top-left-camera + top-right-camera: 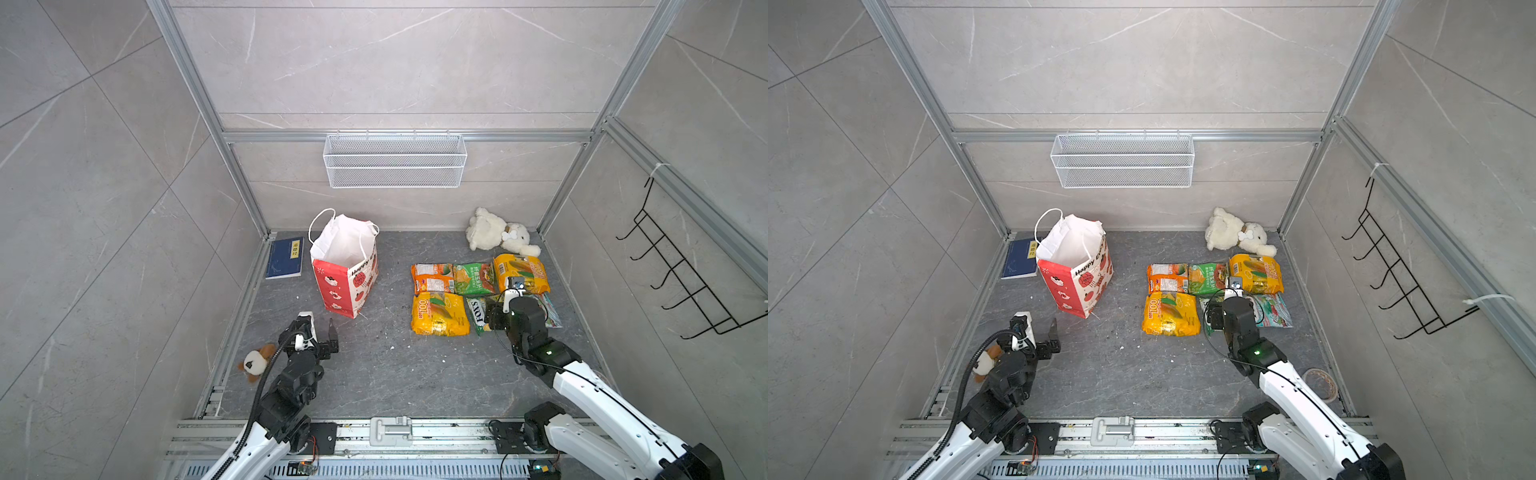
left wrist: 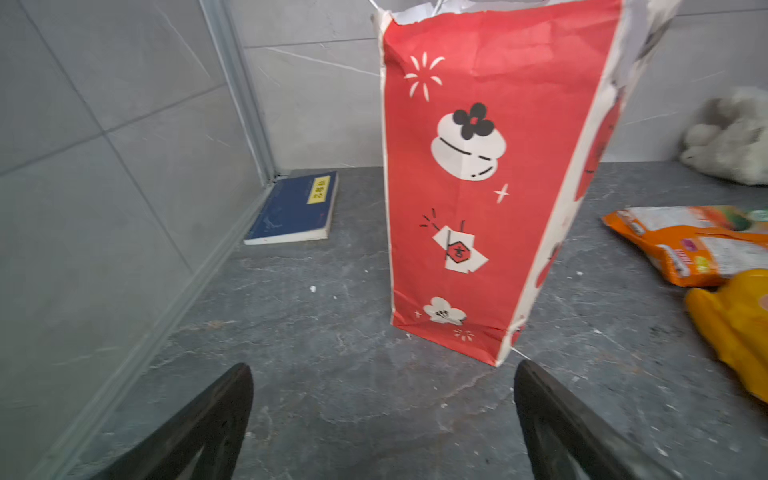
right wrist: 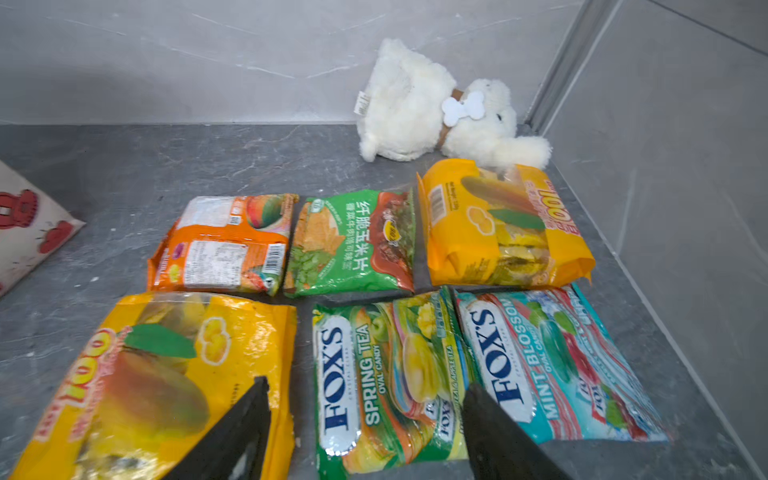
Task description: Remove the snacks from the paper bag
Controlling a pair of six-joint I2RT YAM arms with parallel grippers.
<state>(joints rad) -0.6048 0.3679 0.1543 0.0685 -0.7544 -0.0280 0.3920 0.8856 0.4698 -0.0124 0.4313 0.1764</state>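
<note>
Right pincer (image 3: 365, 382) over six snacks (image 3: 353, 245)

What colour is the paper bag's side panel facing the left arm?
The side panel is red with white-and-black cartoon prints; clearest in the left wrist view.
</note>
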